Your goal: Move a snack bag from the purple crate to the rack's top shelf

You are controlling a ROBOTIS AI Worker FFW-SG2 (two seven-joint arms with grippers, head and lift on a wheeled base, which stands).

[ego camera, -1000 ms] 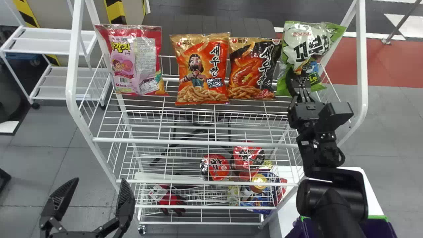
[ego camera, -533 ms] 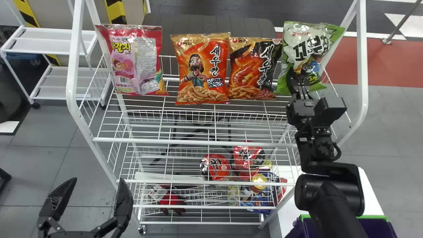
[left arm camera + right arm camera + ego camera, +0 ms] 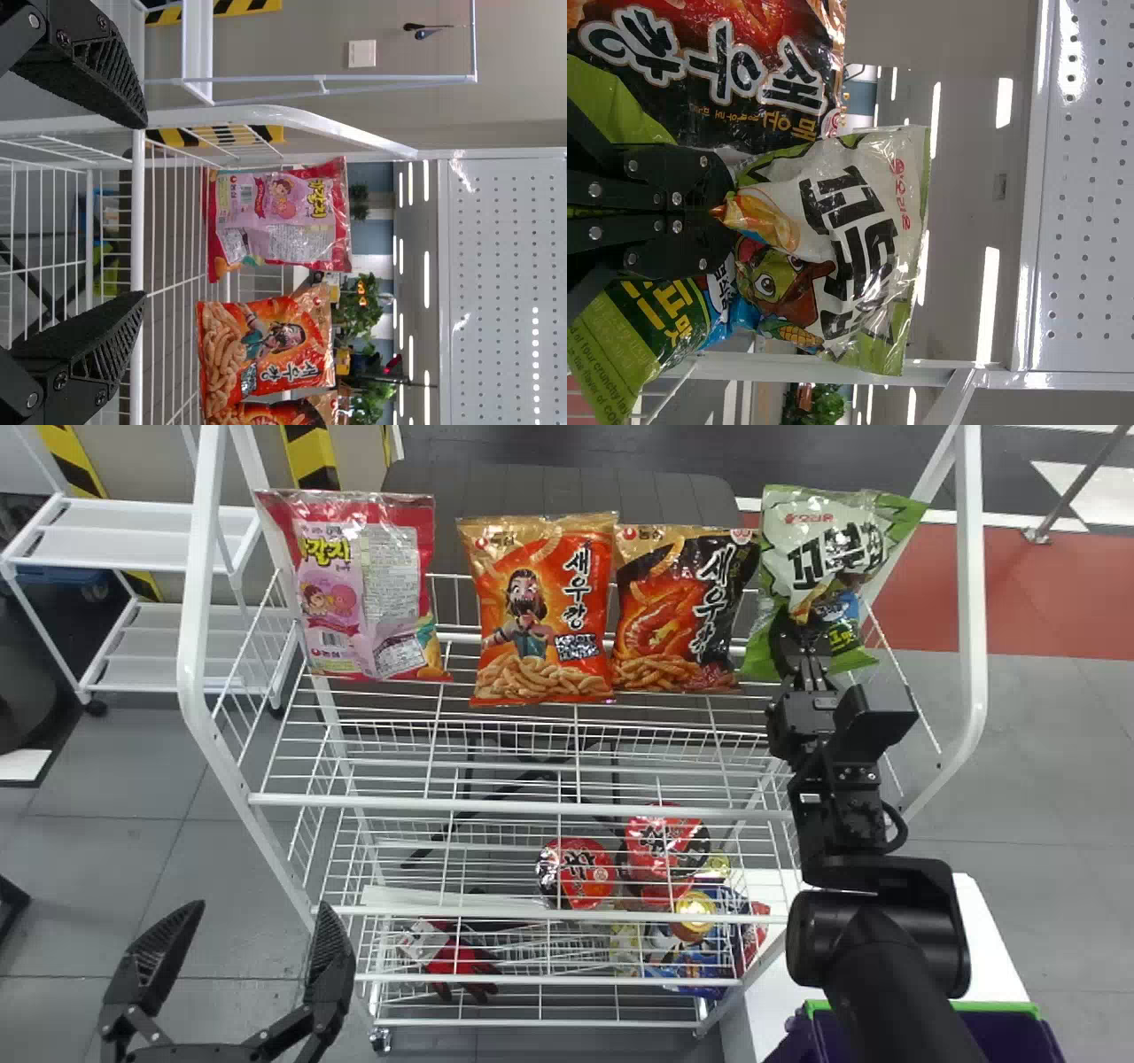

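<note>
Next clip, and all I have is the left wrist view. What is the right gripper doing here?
Observer: In the right wrist view, the right gripper is shut on a green-and-white snack bag.
Operator: Where is that bag along the row of snacks?
Observer: At the row's right end, beside the black-and-orange bag, in the head view.
Operator: And the crate?
Observer: The purple crate is low at the right in the head view, partly hidden by the right arm.
</note>
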